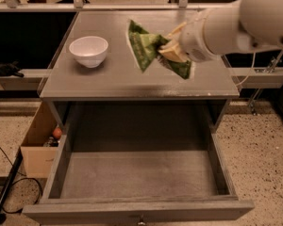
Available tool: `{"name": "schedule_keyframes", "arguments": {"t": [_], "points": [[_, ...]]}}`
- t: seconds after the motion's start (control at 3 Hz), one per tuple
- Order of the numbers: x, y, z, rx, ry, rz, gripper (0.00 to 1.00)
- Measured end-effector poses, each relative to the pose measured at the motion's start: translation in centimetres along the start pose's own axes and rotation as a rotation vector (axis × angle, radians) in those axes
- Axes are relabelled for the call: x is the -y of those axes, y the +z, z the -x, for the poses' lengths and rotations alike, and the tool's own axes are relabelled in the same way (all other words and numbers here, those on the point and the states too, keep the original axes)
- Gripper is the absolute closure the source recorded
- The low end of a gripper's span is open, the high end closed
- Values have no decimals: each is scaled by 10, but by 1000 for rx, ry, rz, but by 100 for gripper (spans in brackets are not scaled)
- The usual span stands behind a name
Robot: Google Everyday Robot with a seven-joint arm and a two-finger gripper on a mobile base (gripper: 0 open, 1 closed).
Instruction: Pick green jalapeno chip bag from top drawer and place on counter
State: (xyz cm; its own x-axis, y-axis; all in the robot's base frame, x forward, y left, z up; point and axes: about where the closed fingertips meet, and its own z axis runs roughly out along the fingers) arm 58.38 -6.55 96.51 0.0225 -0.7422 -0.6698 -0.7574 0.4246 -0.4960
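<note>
My gripper (170,47) is shut on the green jalapeno chip bag (145,48) and holds it in the air above the middle of the counter (108,79). The bag hangs to the left of the fingers, tilted on edge, with part of it trailing below the gripper. The white arm comes in from the upper right. The top drawer (137,173) stands pulled out below the counter's front edge, and its grey bottom is bare.
A white bowl (88,51) stands on the left part of the counter. A cardboard box (37,147) with small items sits on the speckled floor left of the drawer. A black cable lies at the lower left.
</note>
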Motion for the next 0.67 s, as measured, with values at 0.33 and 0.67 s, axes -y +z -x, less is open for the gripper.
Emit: {"name": "schedule_keyframes", "arguments": {"t": [0.33,0.67], "points": [[26,40,9,-23,-36,16,100],[45,74,5,-24,-49,34,100]]}}
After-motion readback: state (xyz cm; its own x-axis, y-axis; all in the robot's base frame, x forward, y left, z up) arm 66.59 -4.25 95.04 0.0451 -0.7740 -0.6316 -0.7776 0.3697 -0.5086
